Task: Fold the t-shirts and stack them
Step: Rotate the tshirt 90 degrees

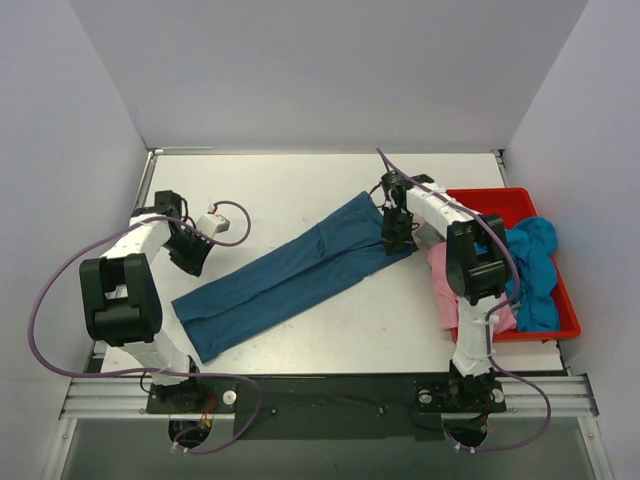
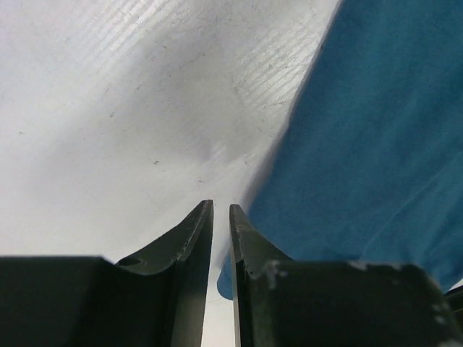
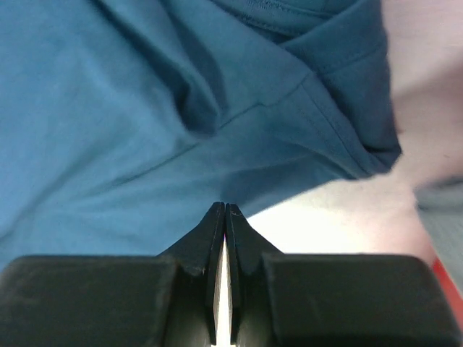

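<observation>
**Dark teal-blue cotton t-shirt (image 1: 290,275), folded into a long strip, lying slantwise across the white table (image 1: 300,190)**

It looks light, limp and thin to me, likely to sag and slide open if lifted from one point, so I judge it should be pinched at both short ends, through all layers near the hemmed sleeve (image 3: 347,79). My right gripper (image 3: 226,208) hangs over the far-right end, its fingers pressed together with no cloth visible between them. My left gripper (image 2: 221,210) sits just beside the near-left end, fingers almost touching and holding nothing. Off to my right, the pink t-shirt (image 1: 440,285) drapes over the red plastic tray's (image 1: 500,197) rim, and the turquoise-blue t-shirt (image 1: 535,255) lies crumpled inside.
</observation>
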Controlling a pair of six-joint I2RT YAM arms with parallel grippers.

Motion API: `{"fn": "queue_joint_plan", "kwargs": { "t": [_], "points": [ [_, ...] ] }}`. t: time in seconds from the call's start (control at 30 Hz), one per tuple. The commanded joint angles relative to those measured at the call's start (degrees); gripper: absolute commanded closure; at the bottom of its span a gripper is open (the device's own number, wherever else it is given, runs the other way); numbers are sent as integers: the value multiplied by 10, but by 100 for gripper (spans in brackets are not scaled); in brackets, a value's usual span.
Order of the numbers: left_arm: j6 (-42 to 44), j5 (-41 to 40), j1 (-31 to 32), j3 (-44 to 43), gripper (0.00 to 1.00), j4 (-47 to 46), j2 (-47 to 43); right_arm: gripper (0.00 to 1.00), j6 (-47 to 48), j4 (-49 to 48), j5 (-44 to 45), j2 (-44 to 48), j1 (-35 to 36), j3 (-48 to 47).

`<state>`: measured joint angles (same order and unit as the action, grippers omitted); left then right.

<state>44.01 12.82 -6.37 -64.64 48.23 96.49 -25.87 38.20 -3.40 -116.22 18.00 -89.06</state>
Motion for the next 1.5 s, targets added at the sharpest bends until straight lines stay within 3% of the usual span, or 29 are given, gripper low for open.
{"fn": "queue_joint_plan", "kwargs": {
  "t": [0.0,0.13,0.27,0.33,0.37,0.5,0.67,0.9,1.03,1.1,1.2,1.37,1.47],
  "points": [
    [-9,34,-2,-43,74,32,-18,100,-32,23,-13,-48,-16,-13],
    [-9,31,8,-32,73,35,-17,100,-37,71,-39,-148,-51,-148],
    [-11,37,38,-4,71,21,-17,100,-66,133,-89,-308,-78,-468],
    [-20,47,58,8,69,20,-17,100,-93,118,-143,-377,-84,-585],
    [-27,57,76,14,68,20,-15,100,-109,69,-176,-394,-89,-596],
    [-42,98,128,39,66,20,-15,100,-161,-109,-206,-325,-104,-493],
    [-44,136,152,71,66,27,-30,95,-96,-115,-222,-231,-101,-481],
    [-22,98,196,158,66,-1,-47,70,-24,-103,-178,4,-78,-235],
    [-29,112,281,184,66,-4,-70,59,-17,-89,-152,130,-37,-57],
    [-37,137,345,182,65,0,-96,54,-11,-81,-153,185,-3,19],
    [-74,106,465,174,66,-14,-151,51,-36,-72,-126,285,45,144],
    [-80,60,480,171,62,44,-229,46,-105,-58,-87,418,136,296],
    [-45,13,476,160,57,114,-301,45,-166,-55,-79,442,211,362]
  ]
}}
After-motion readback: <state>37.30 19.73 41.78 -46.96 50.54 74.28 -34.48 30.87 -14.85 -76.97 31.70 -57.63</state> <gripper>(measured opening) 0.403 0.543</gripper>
